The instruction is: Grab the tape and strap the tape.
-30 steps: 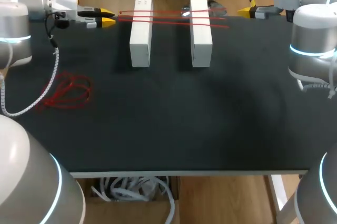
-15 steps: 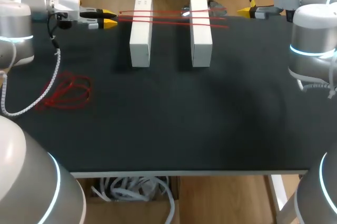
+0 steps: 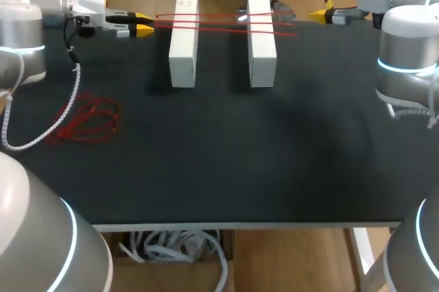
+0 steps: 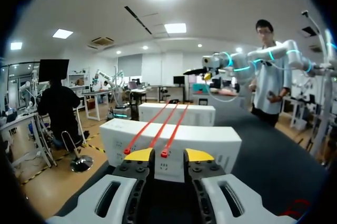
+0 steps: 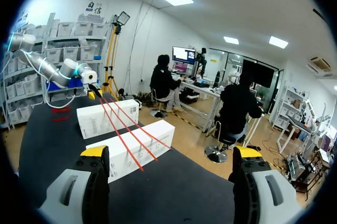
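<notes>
Left pincer (image 3: 144, 23) at the ends of the thin red plastic straps (image 3: 226, 23), slightly parted, nothing clamped.
The straps lie at 12 o'clock on the black worktop (image 3: 226, 162), bridging two long white rectangular boxes (image 3: 183, 52) set side by side. In the left wrist view one strap end sits between the yellow fingertips, untouched, and another lies just outside them. Over the last second this pincer has crept from 10 o'clock toward those ends, so the grab looks about due. The right pincer (image 5: 170, 152) waits at 1 o'clock, spread wide and empty, past the straps' far ends. A loose tangle of red strap (image 3: 89, 119) lies at 9 o'clock. The straps run close to the worktop's far edge, and open room lies toward 6 o'clock.
</notes>
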